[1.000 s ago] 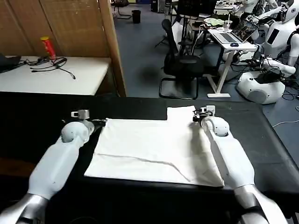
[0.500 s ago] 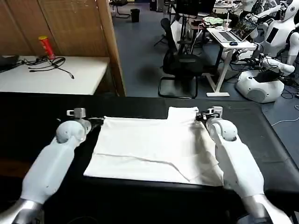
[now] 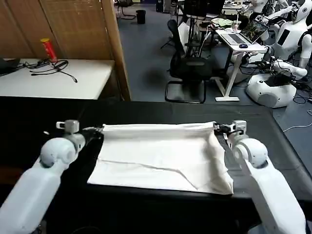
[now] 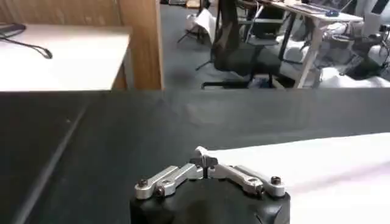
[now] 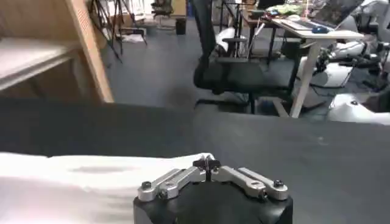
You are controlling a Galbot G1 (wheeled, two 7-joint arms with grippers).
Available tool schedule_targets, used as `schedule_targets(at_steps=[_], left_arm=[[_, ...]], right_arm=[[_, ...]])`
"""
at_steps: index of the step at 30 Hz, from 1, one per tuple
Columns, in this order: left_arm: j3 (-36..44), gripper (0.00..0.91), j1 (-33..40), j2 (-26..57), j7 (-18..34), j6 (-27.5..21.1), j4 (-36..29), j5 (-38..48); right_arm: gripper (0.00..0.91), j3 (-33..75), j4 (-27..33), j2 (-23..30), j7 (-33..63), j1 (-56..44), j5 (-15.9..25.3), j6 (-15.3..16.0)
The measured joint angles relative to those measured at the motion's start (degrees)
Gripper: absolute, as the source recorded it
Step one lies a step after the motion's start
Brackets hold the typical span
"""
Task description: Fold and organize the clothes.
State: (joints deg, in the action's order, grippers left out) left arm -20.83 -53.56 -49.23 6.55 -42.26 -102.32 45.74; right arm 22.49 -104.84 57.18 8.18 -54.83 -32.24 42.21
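Plain white cotton T-shirt (image 3: pixel 161 156) folded into a rough rectangle, lightly creased, far edge lifted off black-covered table (image 3: pixel 44 117), near part resting on it. Far corners pinched: left gripper (image 4: pixel 205 159) clamped on one, right gripper (image 5: pixel 207 161) on the other.

My white T-shirt (image 3: pixel 161 153) is partly lifted, plain side up, its far edge pinched taut at both corners.
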Motion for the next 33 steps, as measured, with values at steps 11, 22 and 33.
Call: schedule_targets(at_steps=[11,22,33], left_arm=[[-4.0,0.049,-8.9,4.2,0.7,0.0,-7.5,-1.0],[-6.2,0.049,-15.6,5.3,-1.0,0.0,-10.8,-5.6],[-6.3,0.878,-19.3,4.3,-1.0,0.1,-12.0,-8.5]], right_arm=[[0.0,0.7,-8.3,-3.8,1.0,-10.5,1.0,0.0],[0.0,0.5,-9.8,-4.8,-0.5,-15.9,3.4,0.0],[0.878,1.5,-11.0,-4.5,-1.2,-18.0,3.1,0.0]])
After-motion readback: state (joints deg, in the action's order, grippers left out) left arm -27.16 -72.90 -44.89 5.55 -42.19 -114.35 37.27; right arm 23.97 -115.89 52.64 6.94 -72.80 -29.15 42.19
